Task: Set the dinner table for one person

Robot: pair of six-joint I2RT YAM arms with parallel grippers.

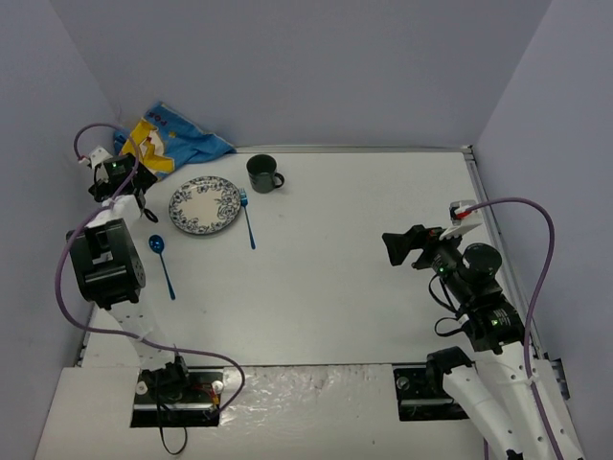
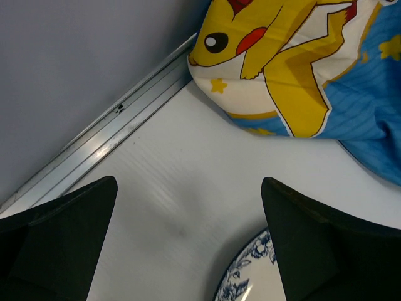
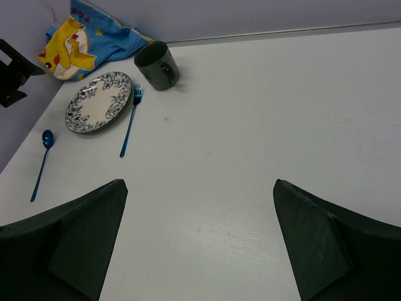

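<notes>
Currently, the left gripper (image 2: 186,210) and right gripper (image 3: 199,207) are released, grasping nothing. The plate (image 1: 205,205), fork (image 1: 248,218), spoon (image 1: 161,264) and mug (image 1: 262,172) rest on the table (image 1: 364,287).

Robot lab cell: blank walls (image 1: 287,67) enclose the dinner table (image 1: 345,287).

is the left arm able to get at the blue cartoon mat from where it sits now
Probably yes. The left gripper hangs open just short of the cloth mat, with only bare dinner table between it and the cloth. The plate lies off to one side, not in the path.
</notes>
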